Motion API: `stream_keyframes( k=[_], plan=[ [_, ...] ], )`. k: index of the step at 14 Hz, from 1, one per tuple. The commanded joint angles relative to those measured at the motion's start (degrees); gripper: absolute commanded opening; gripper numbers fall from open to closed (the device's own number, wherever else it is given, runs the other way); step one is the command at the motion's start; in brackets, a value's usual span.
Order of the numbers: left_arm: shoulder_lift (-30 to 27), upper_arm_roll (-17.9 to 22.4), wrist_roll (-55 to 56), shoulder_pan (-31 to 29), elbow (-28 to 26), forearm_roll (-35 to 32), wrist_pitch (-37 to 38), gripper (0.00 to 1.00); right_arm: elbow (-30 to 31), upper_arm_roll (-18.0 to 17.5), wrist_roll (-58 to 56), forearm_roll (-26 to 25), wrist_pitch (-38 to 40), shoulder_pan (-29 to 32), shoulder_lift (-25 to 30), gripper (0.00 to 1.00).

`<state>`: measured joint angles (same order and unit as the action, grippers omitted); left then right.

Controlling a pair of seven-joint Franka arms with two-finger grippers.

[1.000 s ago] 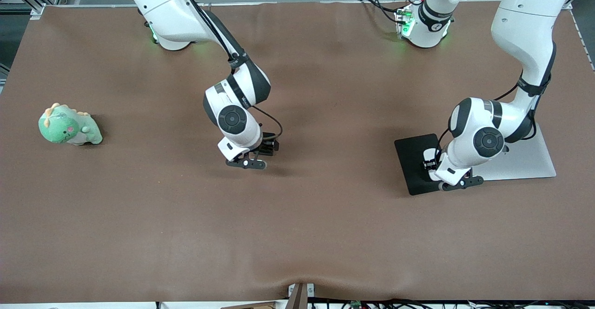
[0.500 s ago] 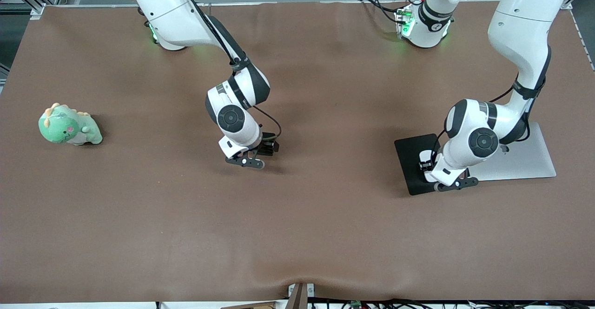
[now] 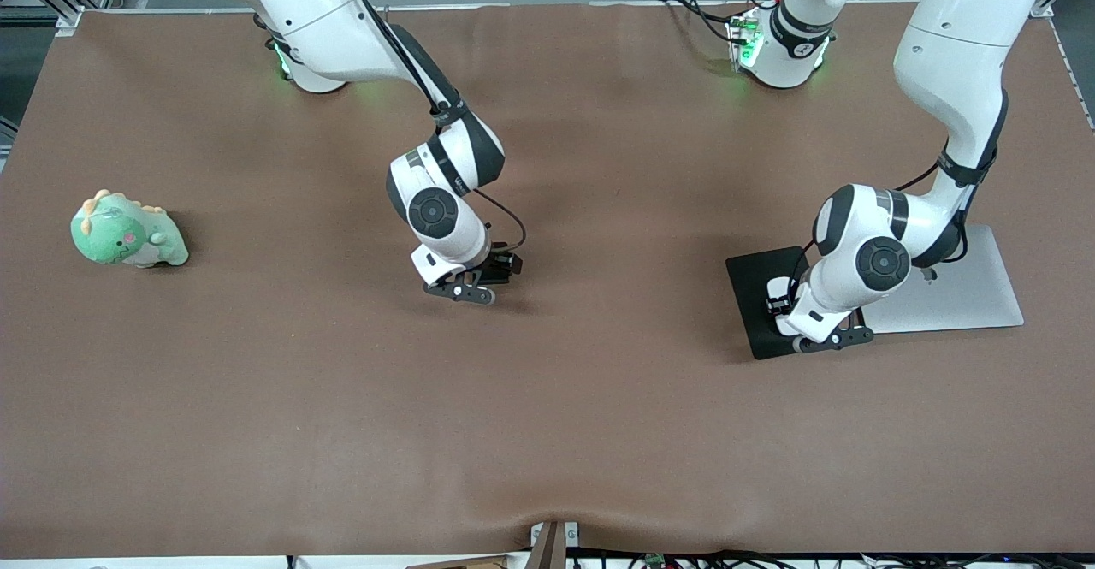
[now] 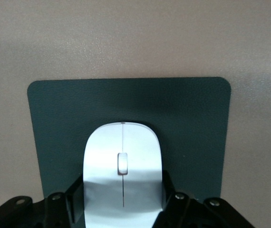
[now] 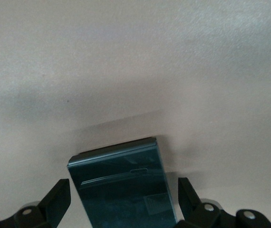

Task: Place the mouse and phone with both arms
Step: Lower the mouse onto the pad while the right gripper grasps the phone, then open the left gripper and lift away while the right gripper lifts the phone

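**Table contents, listed from the right arm's end of the tabletop to the left arm's end**

1. Brown, matte tabletop (image 3: 547, 432). The broad strip along the edge nearest the front camera lay bare from corner to corner.
2. Small green plush dinosaur toy (image 3: 128, 231). It sat near the short edge at the right arm's end, about midway between that edge's two corners and well apart from both arms.
3. Right gripper (image 3: 462, 291). It was low over the tabletop's middle with its jaws released and spread wide.
4. Small black rectangular phone (image 5: 123, 190). It lay between the right gripper's fingers (image 5: 57, 202) with a clear gap on each side, and bare tabletop ran out past its visible end.
5. Flat black rectangular mouse pad (image 3: 748, 282). It lay toward the left arm's end, with a margin of pad showing around the mouse on three sides.
6. Left gripper (image 3: 830, 338). It was down at the pad, grasping the mouse with its fingers (image 4: 76, 199) against both flanks and no gap visible.
7. Small white, glossy oval mouse (image 4: 122, 166). It was on the pad, away from the pad's edges.
8. Flat silver-grey rectangular slab (image 3: 967, 295). It lay just beside the pad, close to the short edge at the left arm's end.
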<state>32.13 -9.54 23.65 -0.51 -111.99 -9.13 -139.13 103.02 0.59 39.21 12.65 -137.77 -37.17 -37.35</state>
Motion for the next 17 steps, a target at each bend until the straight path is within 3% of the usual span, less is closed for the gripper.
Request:
stream_keyframes(
  k=[1, 6, 9, 12, 13, 14, 15, 17],
  plan=[
    [-0.7, -0.6, 0.1, 0.2, 0.1, -0.5, -0.5, 1.00, 0.5, 0.4, 0.7, 1.6, -0.7, -0.9, 1.0, 1.00],
    [-6.4, -1.4, 0.3, 0.2, 2.3, -1.3, 2.6, 1.00, 1.2, 0.5, 0.4, 1.5, -3.7, -2.6, 0.4, 1.00],
    [-11.1, -2.1, -1.5, 0.0, 9.3, -1.2, 14.5, 1.00, 1.4, 0.6, 0.2, 1.3, -3.7, -2.6, -0.1, 1.00],
    [-14.3, -3.8, -4.6, 0.0, 21.1, -0.5, 30.4, 1.00, 1.9, 0.6, 0.1, 0.9, -3.8, -2.7, -0.1, 0.99],
    [-14.5, -4.1, -4.9, -0.2, 25.6, -0.6, 36.1, 1.00, 2.0, 0.6, 0.0, 0.6, -3.8, -2.8, -0.2, 0.69],
    [-14.5, -4.3, -5.3, -0.2, 29.8, -0.5, 40.9, 1.00, 2.0, 0.6, -0.4, 0.4, -3.6, -2.8, -0.1, 0.27],
    [-14.6, -4.5, -6.9, -0.1, 32.4, -0.5, 44.4, 1.00, 1.8, 0.6, -0.2, 0.5, -2.9, -2.2, 0.1, 0.00],
    [-19.4, -4.2, -8.7, 0.1, 32.6, -0.5, 46.5, 1.00, 1.7, 0.6, -0.1, 0.5, -1.2, -1.8, 1.0, 0.00]
  ],
)
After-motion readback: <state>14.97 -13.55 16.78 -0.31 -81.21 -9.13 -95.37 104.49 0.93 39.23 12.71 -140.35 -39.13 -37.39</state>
